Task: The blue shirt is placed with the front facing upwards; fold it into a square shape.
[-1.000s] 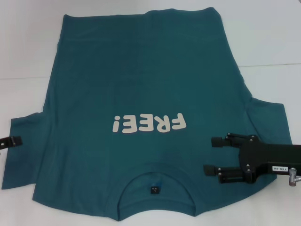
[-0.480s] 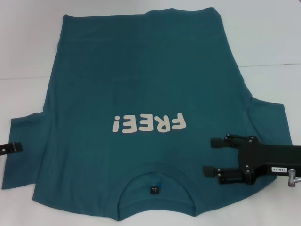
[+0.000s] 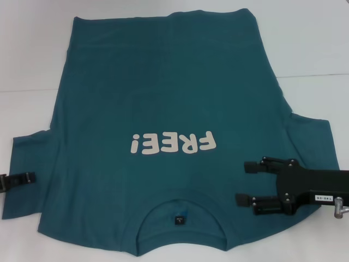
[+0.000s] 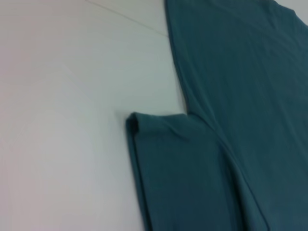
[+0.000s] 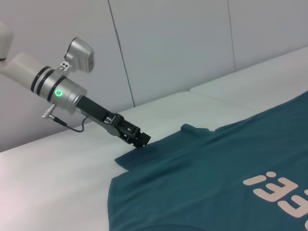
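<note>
The blue shirt (image 3: 163, 125) covers the middle of the head view, leaving bare white surface (image 3: 32, 60) open along the left, upper and right edges, while the right gripper (image 3: 242, 183) hangs over the shirt's lower right and the left gripper (image 3: 30, 177) reaches in at the lower left sleeve.

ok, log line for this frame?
blue shirt: flat, unfolded | left gripper: at left sleeve | right gripper: open, over right shoulder

Blue shirt (image 3: 163, 109) lay flat on bench (image 3: 305, 43), front up; right pincer (image 3: 244, 183) gaped at 4 o'clock; left pincer (image 3: 27, 178) touched sleeve at 9 o'clock.
</note>
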